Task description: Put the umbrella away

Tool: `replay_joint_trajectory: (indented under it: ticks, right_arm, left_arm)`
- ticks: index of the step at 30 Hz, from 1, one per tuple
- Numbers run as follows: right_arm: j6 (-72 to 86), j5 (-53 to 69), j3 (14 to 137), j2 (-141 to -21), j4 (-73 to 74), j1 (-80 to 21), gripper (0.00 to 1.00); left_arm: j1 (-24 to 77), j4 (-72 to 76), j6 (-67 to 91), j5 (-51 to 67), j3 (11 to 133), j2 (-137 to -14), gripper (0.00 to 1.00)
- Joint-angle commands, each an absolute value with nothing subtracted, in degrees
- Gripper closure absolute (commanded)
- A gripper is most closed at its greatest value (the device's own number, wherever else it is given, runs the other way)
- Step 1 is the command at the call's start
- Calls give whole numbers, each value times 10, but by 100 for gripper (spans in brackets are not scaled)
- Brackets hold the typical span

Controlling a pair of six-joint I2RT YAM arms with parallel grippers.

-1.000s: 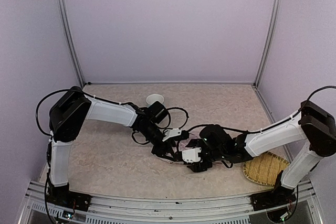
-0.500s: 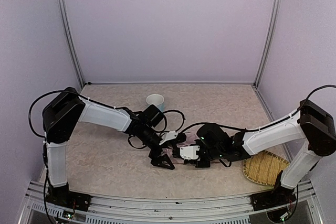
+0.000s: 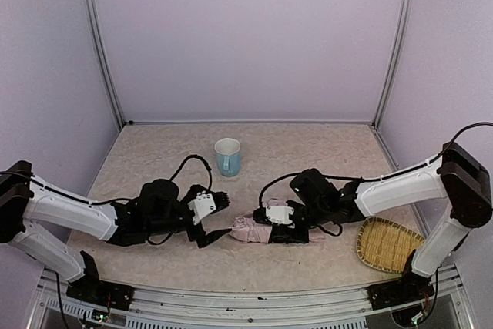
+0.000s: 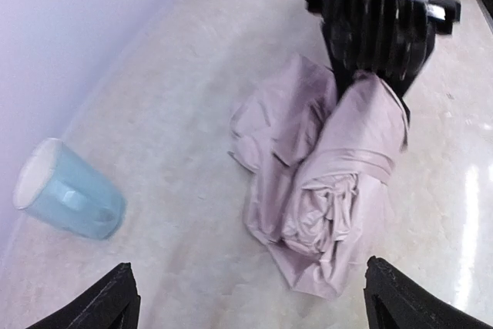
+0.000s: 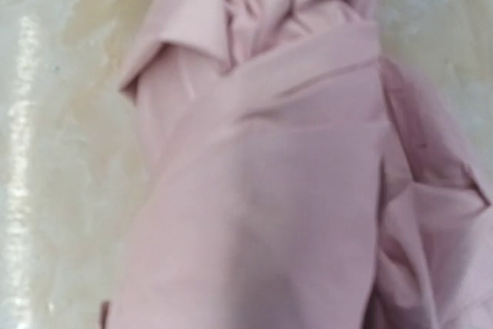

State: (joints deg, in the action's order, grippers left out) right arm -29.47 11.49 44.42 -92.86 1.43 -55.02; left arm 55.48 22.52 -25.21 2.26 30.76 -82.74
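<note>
The umbrella [image 3: 246, 230] is a folded, crumpled pale pink bundle lying on the table near the front middle. My right gripper [image 3: 263, 230] is shut on its right end. In the left wrist view the right gripper's black fingers [image 4: 344, 75] clamp the far end of the umbrella [image 4: 331, 182]. Pink fabric of the umbrella [image 5: 262, 190] fills the right wrist view and hides that gripper's fingers. My left gripper [image 3: 216, 219] stands wide open just left of the bundle and touches nothing. Its fingertips [image 4: 115, 302] show at the bottom corners of its own view.
A light blue mug [image 3: 227, 156] stands behind the umbrella, and it shows as the mug [image 4: 65, 190] at the left of the left wrist view. A woven bamboo tray [image 3: 389, 246] lies at the front right beside the right arm. Purple walls enclose the table.
My left gripper opened, let go of the umbrella and drew up and back to the left. My right gripper closed on the bundle, which now lies on the table.
</note>
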Motion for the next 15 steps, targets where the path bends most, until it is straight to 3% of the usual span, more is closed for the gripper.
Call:
replay_joint_trajectory:
  ticks: [1, 4, 6, 10, 15]
  right_arm:
    - [-264, 237, 470, -968, 147, -525, 99]
    - [-262, 311, 502, -1000, 192, -506, 99]
    - [-265, 350, 532, -1030, 233, -495, 100]
    - [-255, 431, 598, -1097, 316, -472, 99]
    - [-256, 487, 669, -1181, 404, -458, 98]
  left_arm:
    - [563, 506, -203, -127, 204, -725, 1]
    - [553, 586, -124, -86, 148, -697, 1]
    - [545, 532, -158, 11, 152, -707, 3]
    - [579, 436, -221, 2, 190, -765, 18]
    - [608, 428, -345, -13, 208, -820, 12]
